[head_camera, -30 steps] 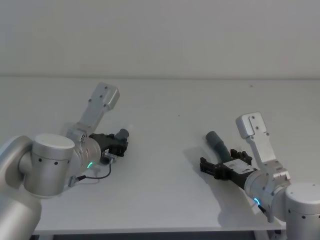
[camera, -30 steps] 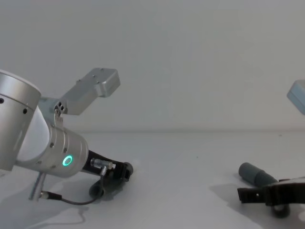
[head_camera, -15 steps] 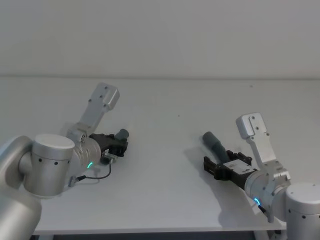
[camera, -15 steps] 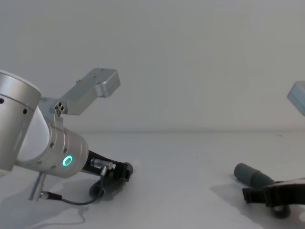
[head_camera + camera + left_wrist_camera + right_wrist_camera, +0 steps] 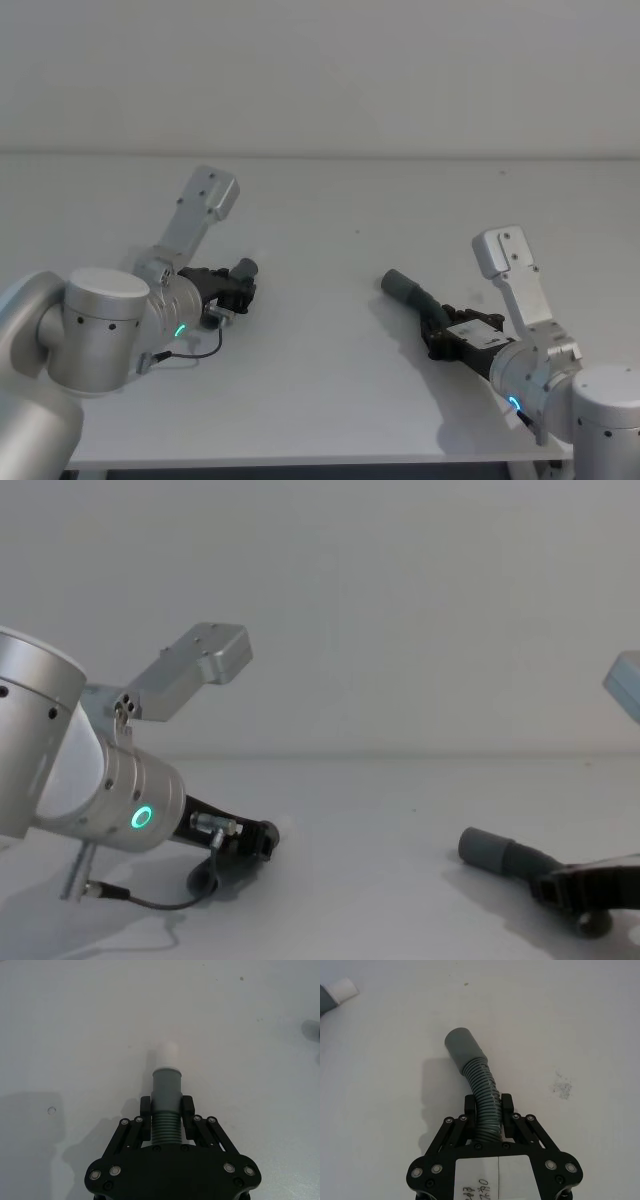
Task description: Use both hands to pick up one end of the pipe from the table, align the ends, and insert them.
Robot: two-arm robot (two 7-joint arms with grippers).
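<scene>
My left gripper (image 5: pixel 166 1109) is shut on the ribbed body of one pipe piece (image 5: pixel 166 1087), whose narrow white tip (image 5: pixel 168 1055) points away from it, low over the table (image 5: pixel 330 220). In the head view this gripper (image 5: pixel 235 291) sits at the left. My right gripper (image 5: pixel 489 1106) is shut on the ribbed body of the other curved piece (image 5: pixel 481 1082), and its open grey socket collar (image 5: pixel 462 1046) juts out ahead. The head view shows the right gripper (image 5: pixel 452 336) at the right with the socket end (image 5: pixel 398 285) pointing left towards the other piece.
A wide stretch of bare table lies between the two grippers. A small dark smudge (image 5: pixel 562 1088) marks the surface beside the right gripper. A plain pale wall (image 5: pixel 320 70) rises behind the table's far edge.
The right gripper's wide-open fingers have shut on the ribbed body of its pipe piece. The socket end has swung leftward towards the left gripper. The left arm has stayed put.
</scene>
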